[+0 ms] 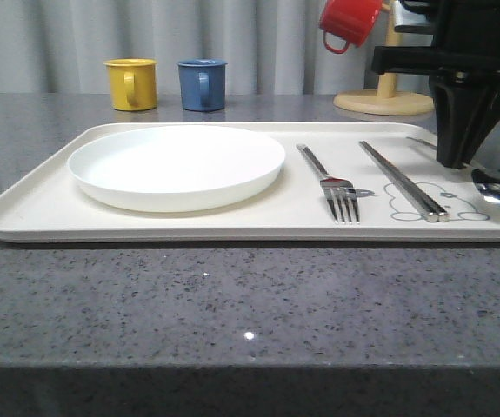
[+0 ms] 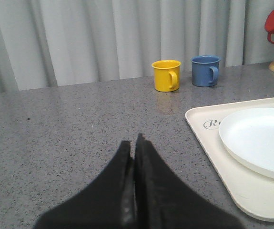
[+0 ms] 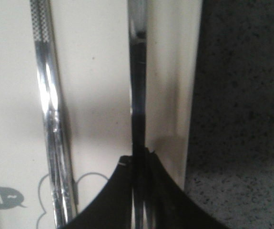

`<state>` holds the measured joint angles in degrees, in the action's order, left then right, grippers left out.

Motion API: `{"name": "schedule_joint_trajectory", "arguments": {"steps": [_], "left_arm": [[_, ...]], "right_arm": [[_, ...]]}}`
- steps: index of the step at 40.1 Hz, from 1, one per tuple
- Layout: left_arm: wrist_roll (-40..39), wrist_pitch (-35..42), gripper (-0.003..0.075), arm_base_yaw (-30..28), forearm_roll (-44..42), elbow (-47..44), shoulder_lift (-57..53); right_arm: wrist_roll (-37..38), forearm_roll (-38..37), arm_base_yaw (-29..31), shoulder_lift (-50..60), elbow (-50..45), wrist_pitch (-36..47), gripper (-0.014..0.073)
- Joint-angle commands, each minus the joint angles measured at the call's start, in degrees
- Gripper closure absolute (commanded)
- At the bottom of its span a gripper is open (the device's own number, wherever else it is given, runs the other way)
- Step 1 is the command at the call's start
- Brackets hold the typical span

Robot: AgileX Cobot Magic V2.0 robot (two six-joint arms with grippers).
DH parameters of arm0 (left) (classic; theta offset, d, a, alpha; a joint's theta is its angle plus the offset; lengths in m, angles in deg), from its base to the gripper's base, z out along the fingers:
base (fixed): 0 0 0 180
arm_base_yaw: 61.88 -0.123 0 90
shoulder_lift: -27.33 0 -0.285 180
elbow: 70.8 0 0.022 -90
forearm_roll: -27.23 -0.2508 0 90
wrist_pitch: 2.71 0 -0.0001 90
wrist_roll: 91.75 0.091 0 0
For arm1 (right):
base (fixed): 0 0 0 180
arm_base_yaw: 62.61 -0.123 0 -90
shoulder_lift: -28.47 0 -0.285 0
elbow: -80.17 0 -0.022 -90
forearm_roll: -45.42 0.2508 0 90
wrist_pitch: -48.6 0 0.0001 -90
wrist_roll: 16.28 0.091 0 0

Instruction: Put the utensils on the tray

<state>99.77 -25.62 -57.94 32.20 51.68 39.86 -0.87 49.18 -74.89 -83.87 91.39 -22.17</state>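
The cream tray (image 1: 32,213) holds two silver utensils: a fork (image 1: 330,184) and a pair of chopsticks (image 1: 402,181). By its right rim, a spoon (image 1: 498,189) is held up with its bowl just above the tray. My right gripper (image 1: 452,161) stands over the spoon's handle. In the right wrist view the handle (image 3: 137,71) runs between the fingers of the right gripper (image 3: 137,160), which is shut on it, with the chopsticks (image 3: 51,119) lying beside it on the tray (image 3: 98,71). My left gripper (image 2: 134,143) is shut and holds nothing, above the bare counter left of the tray (image 2: 208,138).
A round white plate (image 1: 176,165) takes up the tray's left half. A yellow mug (image 1: 132,83) and a blue mug (image 1: 203,84) stand behind the tray. A red mug (image 1: 350,22) hangs on a wooden stand (image 1: 383,102) at the back right.
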Motion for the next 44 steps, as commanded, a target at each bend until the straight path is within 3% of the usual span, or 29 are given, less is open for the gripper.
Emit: {"name": "schedule_joint_trajectory", "arguments": {"steps": [1,6,16,26,30,37,41,44], "left_arm": [[-0.5,4.8,0.0739,0.5,0.7,1.6,0.7],[-0.5,4.8,0.0739,0.5,0.7,1.6,0.7],[-0.5,4.8,0.0739,0.5,0.7,1.6,0.7],[-0.5,4.8,0.0739,0.5,0.7,1.6,0.7],[-0.5,4.8,0.0739,0.5,0.7,1.6,0.7],[-0.5,4.8,0.0739,0.5,0.7,1.6,0.7],[-0.5,4.8,0.0739,0.5,0.7,1.6,0.7],[-0.5,4.8,0.0739,0.5,0.7,1.6,0.7]], "right_arm": [[0.1,0.4,0.1,1.7,1.3,-1.6,0.0621],[0.3,0.4,0.1,1.1,1.3,-1.5,0.0592],[0.3,0.5,0.1,1.2,1.5,-0.9,0.0335],[-0.3,0.4,0.1,7.4,3.5,-0.3,0.0326],[-2.0,0.0,0.1,11.8,4.2,-0.2,0.0348],[-8.3,-0.8,0.1,19.6,3.8,0.3,0.0517],[-11.5,-0.8,-0.3,25.8,-0.1,5.1,0.0631],[-12.9,-0.8,-0.3,31.0,-5.4,10.5,0.0664]]}}
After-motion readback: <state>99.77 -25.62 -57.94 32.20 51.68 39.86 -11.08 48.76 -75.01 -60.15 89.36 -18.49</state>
